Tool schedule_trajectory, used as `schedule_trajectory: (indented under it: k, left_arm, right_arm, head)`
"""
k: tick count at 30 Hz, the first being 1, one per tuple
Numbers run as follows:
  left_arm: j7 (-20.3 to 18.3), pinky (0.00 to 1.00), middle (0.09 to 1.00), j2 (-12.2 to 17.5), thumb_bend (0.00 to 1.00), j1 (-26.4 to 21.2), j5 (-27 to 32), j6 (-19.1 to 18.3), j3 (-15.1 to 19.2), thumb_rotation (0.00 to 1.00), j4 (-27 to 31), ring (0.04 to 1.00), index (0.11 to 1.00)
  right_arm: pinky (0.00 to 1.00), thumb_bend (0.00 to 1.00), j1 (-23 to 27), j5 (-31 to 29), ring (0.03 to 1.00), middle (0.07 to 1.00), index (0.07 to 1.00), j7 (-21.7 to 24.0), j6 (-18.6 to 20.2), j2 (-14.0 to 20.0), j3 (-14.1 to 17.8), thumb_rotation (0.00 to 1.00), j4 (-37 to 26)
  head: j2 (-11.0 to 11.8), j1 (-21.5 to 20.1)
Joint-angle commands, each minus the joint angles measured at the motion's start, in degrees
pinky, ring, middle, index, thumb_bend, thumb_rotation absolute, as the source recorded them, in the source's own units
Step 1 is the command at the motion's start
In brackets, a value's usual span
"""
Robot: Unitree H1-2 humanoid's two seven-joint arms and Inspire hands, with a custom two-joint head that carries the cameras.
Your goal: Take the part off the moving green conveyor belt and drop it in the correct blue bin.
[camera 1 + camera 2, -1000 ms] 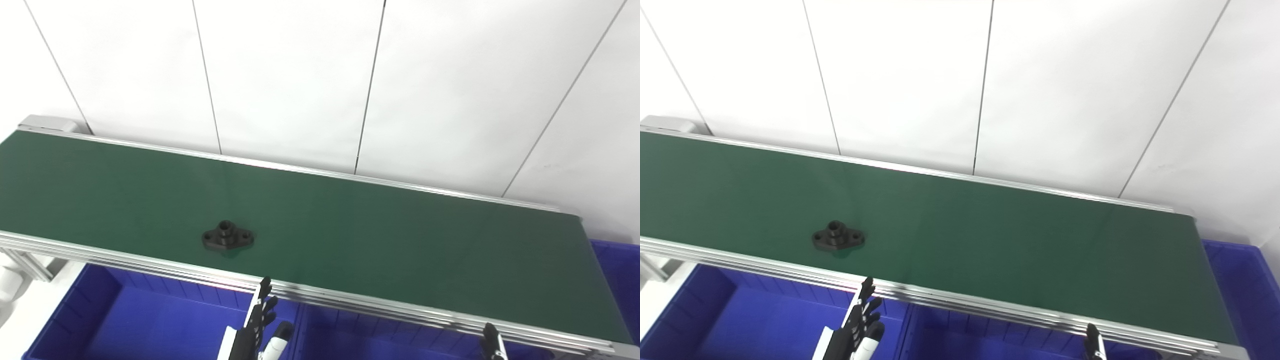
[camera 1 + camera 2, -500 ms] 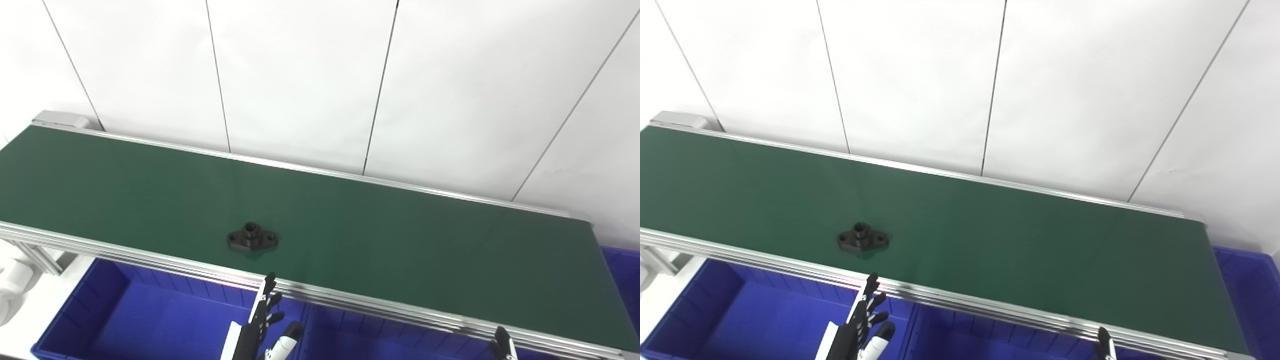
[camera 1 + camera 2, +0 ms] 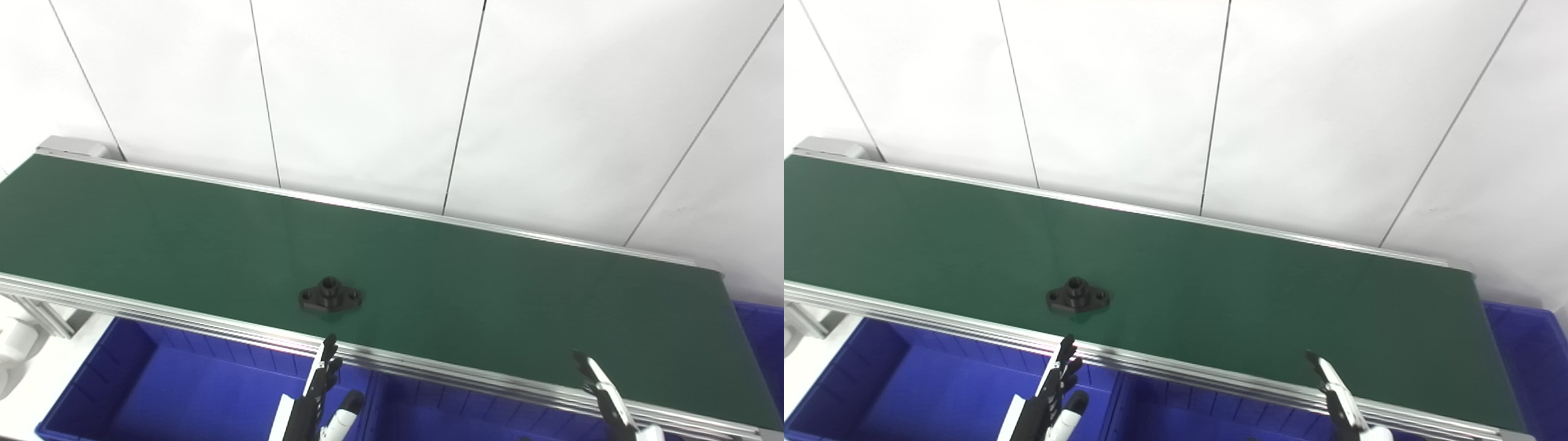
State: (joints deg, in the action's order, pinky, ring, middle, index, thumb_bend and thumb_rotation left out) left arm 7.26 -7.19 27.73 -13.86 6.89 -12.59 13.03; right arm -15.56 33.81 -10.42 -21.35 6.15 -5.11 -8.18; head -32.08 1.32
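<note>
A black flanged part (image 3: pixel 331 296) with a raised round hub lies flat on the green conveyor belt (image 3: pixel 490 294), near the belt's front rail and left of its middle. My left hand (image 3: pixel 315 398) rises from the bottom edge just below the part, in front of the rail, fingers straight and apart, holding nothing. My right hand (image 3: pixel 606 398) comes up at the lower right, its fingertips over the front rail, fingers extended and empty. Neither hand touches the part.
Blue bins sit below the belt's front rail: one at the left (image 3: pixel 122 392), one beside it (image 3: pixel 441 422), another past the belt's right end (image 3: pixel 765 331). An aluminium rail (image 3: pixel 184 321) edges the belt. White wall panels stand behind.
The part has travelled rightward along the belt. My right hand has risen further into view, up to the front rail. The camera shifted a little between the earliest frames and now.
</note>
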Motion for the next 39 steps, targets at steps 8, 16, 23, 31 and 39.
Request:
schedule_trajectory:
  k: [8,16,23,31,39]
  left_arm:
    - [-0.9,0.99,1.0,-1.6,0.69,-0.9,0.2,0.0,-1.8,0.97,2.2,0.981,1.0]
    - [-1.1,1.0,1.0,-1.9,0.66,-0.7,0.9,-0.3,-2.3,0.97,2.3,0.983,1.0]
    - [-0.8,1.0,1.0,-2.9,0.67,-0.3,1.3,-0.5,-3.0,0.96,2.8,0.979,1.0]
    - [-0.5,1.0,1.0,-3.4,0.7,0.0,0.8,-0.9,-3.6,0.96,3.1,0.973,1.0]
    - [0.0,1.0,1.0,-4.1,0.71,0.4,-0.2,-0.5,-4.2,0.95,3.3,0.965,1.0]
  right_arm:
    - [0.6,0.96,7.2,6.0,0.734,0.823,0.824,3.6,8.9,-1.6,-1.3,0.37,-3.9]
    - [0.59,0.97,16.5,10.0,0.723,0.82,0.822,10.3,19.5,-1.6,-3.4,0.37,-3.8]
    - [0.6,0.99,25.8,13.8,0.719,0.815,0.819,13.7,25.5,-1.8,-6.6,0.4,1.3]
    - [0.57,1.0,32.8,15.9,0.708,0.807,0.818,13.4,27.8,-2.5,-10.3,0.42,8.5]
    - [0.65,1.0,37.4,19.2,0.75,0.799,0.812,12.5,28.8,-2.0,-14.9,0.43,15.2]
  head:
    - [-0.7,-1.3]
    - [-1.0,-1.7]
    - [-1.2,-1.1]
    - [-1.3,-0.7]
    - [-1.8,-0.6]
